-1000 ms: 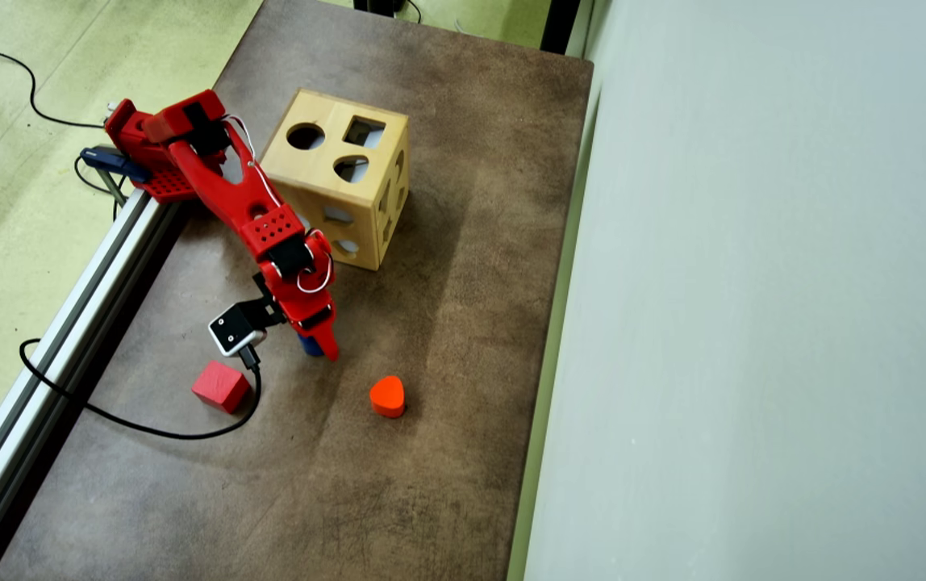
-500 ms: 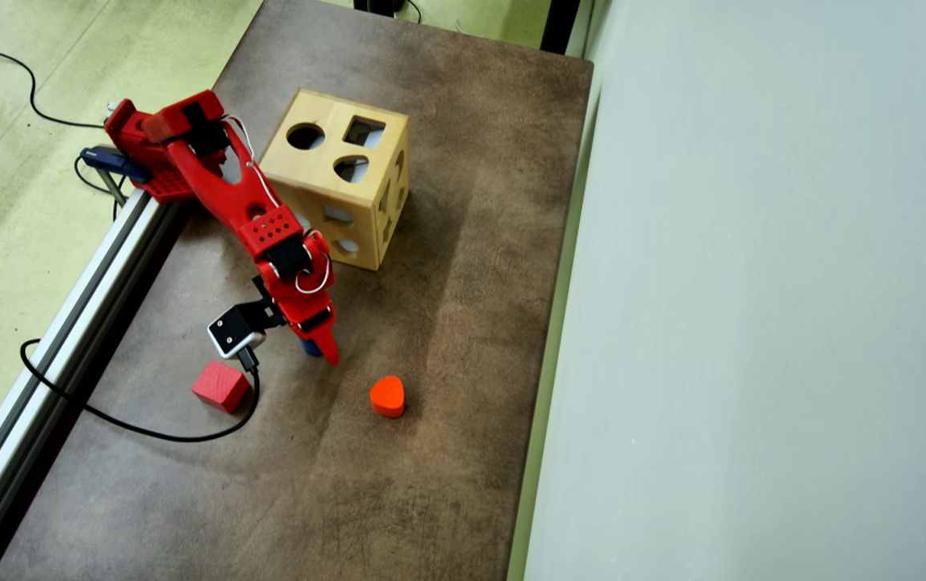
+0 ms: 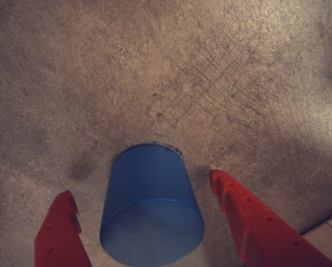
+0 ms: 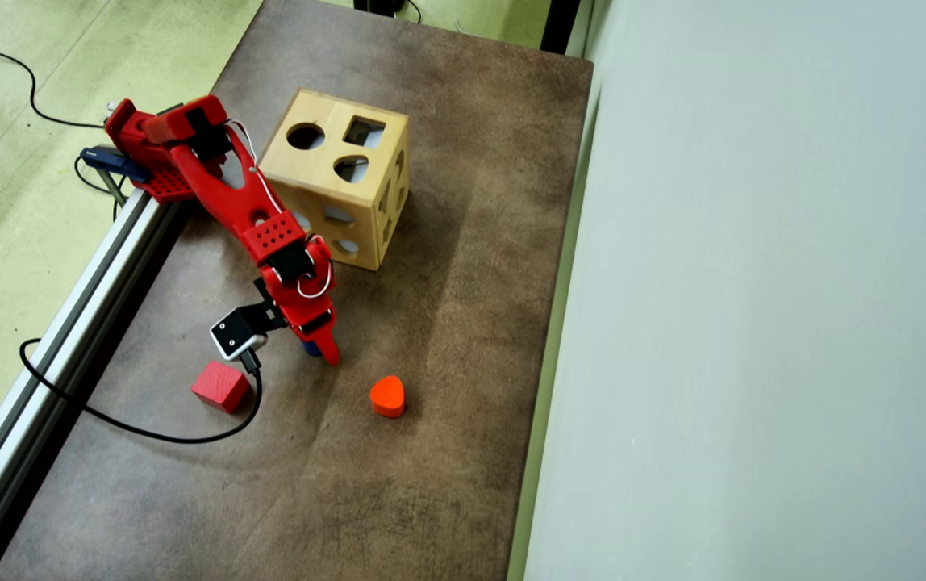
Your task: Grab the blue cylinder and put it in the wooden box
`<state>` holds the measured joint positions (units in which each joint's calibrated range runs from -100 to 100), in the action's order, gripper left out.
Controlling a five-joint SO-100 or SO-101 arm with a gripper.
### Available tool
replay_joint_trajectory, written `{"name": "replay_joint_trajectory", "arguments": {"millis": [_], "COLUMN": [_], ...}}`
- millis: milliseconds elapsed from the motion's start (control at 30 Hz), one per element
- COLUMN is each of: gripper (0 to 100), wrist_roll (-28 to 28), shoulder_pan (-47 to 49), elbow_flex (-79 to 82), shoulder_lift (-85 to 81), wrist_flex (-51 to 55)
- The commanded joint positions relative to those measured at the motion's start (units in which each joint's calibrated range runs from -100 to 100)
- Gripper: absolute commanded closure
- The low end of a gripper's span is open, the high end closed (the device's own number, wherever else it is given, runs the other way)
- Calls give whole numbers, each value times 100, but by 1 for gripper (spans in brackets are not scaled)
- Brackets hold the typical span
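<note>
**A:** So, starting wide, where is everything sitting on the bench (image 4: 447, 339)?

**B:** The wooden box (image 4: 334, 190) is standing near the arm's base, round hole facing up. The arm is reaching away from it, toward the red cube (image 4: 221, 386) and the orange heart (image 4: 387, 396), which are lying well apart from the target.

**A:** And the claw (image 3: 140, 214)?

**B:** It is straddling the blue cylinder (image 3: 150, 203). The wrist view is showing its two red fingers apart, one on each side, with a gap of bench visible on the right and a narrower one on the left. The cylinder is standing upright on the bench, not yet gripped.

**A:** How should the closing go?

**B:** Probably the arm is wanting to shift slightly so the cylinder is sitting centred, since an uneven close could be nudging or tipping it. Then it should be squeezing across the curved side, low enough to be holding firmly, before lifting straight up toward the box.
</note>
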<state>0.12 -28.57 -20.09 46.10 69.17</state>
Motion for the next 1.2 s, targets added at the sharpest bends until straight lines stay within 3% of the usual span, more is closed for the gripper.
{"name": "replay_joint_trajectory", "arguments": {"millis": [0, 933, 1167], "gripper": [63, 64, 66], "wrist_roll": [34, 39, 259], "shoulder_pan": [48, 63, 63], "elbow_flex": [-218, -415, -415], "shoulder_lift": [-71, -37, -37], "wrist_flex": [-29, -21, -21]}}
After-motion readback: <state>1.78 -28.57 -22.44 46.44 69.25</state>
